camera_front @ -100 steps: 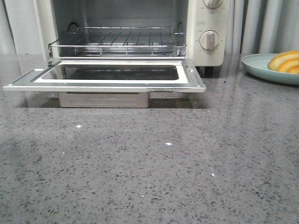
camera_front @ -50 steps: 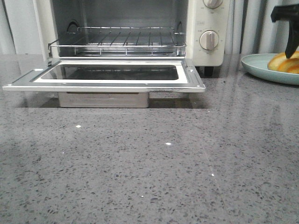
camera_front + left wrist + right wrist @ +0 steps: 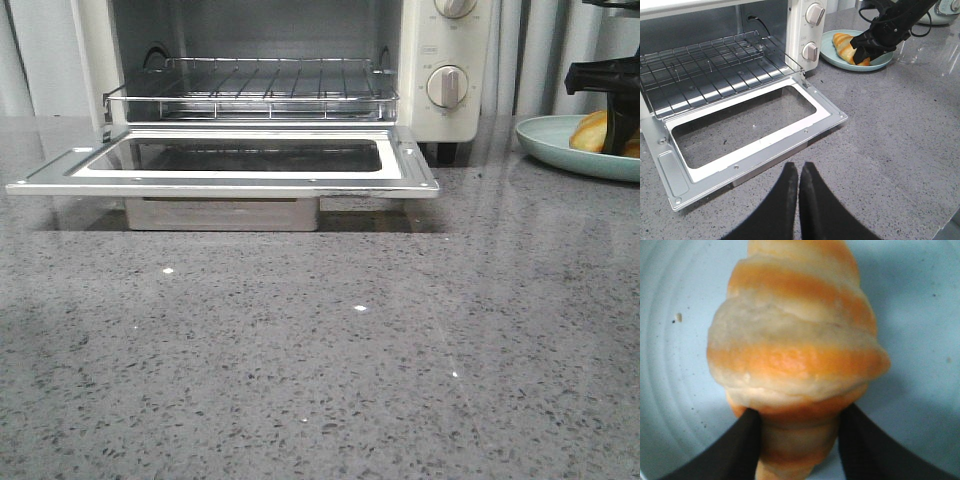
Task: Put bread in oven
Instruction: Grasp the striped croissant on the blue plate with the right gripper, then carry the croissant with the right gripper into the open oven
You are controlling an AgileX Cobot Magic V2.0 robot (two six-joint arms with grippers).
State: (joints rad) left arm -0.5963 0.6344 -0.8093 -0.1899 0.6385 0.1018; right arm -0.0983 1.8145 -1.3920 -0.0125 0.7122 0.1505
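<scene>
**A:** Where was your bread (image 3: pixel 795 355) at that moment?

**B:** It lay on the pale blue plate (image 3: pixel 835 54), on the counter (image 3: pixel 330 350) just to the right of the oven (image 3: pixel 440 60). From the front you only caught an orange sliver of it at the right edge, behind the right gripper (image 3: pixel 863 46).

**A:** And how was that gripper set?

**B:** Your right gripper was down over the plate with its two black fingers (image 3: pixel 740 445) straddling the narrow end of the roll — one on each side. In the wrist view both fingers sat right against the crust, but you could not tell whether they were pressing it or just beside it.

**A:** What about your left gripper (image 3: pixel 798 175)?

**B:** Its fingers were together, tips touching, holding nothing. It hung over the counter in front of the oven door (image 3: pixel 747 130).

**A:** Was the oven ready?

**B:** The door was dropped flat and level, glass window facing up. The wire rack (image 3: pixel 250 85) sat pulled partly forward in the cavity with nothing on it. The two round dials (image 3: pixel 447 86) were on the right of the front panel — you could not read their settings.
</scene>
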